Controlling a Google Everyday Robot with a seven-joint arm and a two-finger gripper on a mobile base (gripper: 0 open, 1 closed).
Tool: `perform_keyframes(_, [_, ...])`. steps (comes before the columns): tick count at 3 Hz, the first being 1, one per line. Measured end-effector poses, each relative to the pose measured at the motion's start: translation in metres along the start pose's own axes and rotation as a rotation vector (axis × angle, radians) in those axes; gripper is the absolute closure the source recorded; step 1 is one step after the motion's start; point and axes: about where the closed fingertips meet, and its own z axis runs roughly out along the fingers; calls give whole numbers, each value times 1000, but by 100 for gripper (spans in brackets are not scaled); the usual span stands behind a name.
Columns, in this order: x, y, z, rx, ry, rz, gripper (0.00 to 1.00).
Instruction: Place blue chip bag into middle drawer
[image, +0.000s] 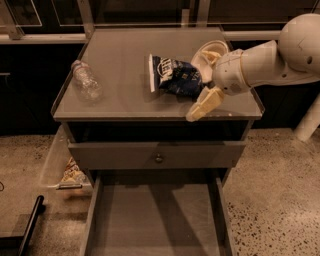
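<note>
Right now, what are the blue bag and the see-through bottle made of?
The blue chip bag looks like thin shiny plastic film: it is crinkled and catches light. The bottle seems clear plastic, since the tabletop shows through it. The tool hangs beside the bag, near the front edge.

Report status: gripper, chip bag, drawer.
Gripper over the cabinet top's front edge, beside the blue chip bag. Bag lying on top, not in the middle drawer. Drawer pulled open below. Bowl close behind the gripper.
</note>
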Motion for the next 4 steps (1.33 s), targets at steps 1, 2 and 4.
perform_keyframes(1, [3, -10, 21, -10, -16, -7, 0])
perform_keyframes(2, [9, -25, 38, -10, 18, -29, 0])
perform_keyframes(4, [15, -56, 53, 39, 170, -129, 0])
